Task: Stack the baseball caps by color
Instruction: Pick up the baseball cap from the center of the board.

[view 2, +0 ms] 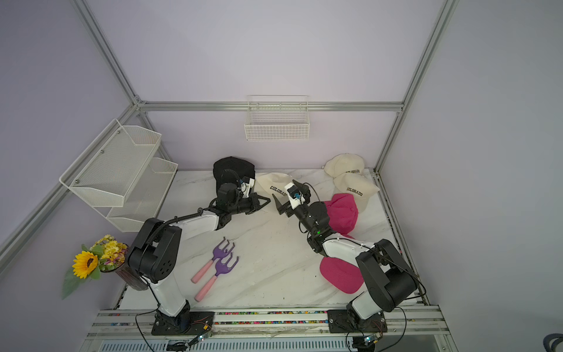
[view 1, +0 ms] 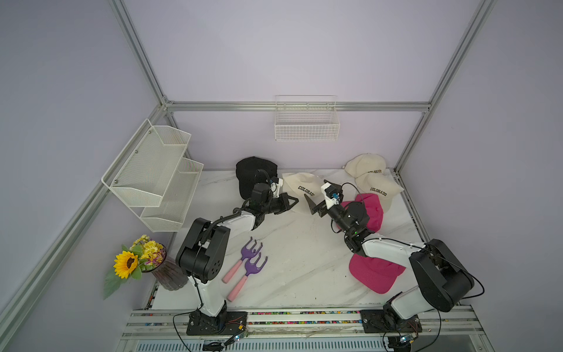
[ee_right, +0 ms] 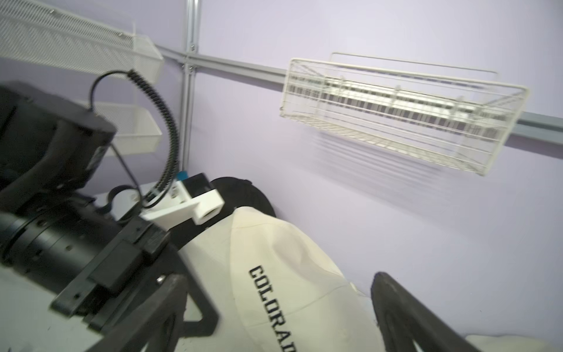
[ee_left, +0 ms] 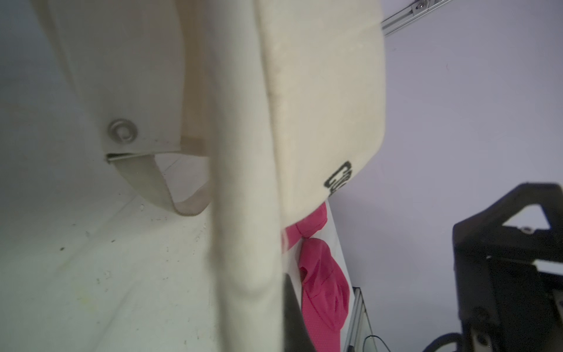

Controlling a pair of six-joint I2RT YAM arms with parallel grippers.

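Left gripper point(view 1: 292, 201) is clamped on the middle cream cap point(view 1: 300, 189), right gripper point(view 1: 313, 206) is wide open; lift it clear before swinging over.

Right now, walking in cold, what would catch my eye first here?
The left gripper is shut on the edge of a cream COLORADO cap mid-table, with the right gripper open beside it. Two hot pink caps glow by the right arm, and a sunflower bouquet stands front-left.

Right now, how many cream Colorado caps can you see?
3. The middle cream cap is gripped by the left gripper. The rear cream cap and the front cream cap overlap in the far right corner. More could be hidden.
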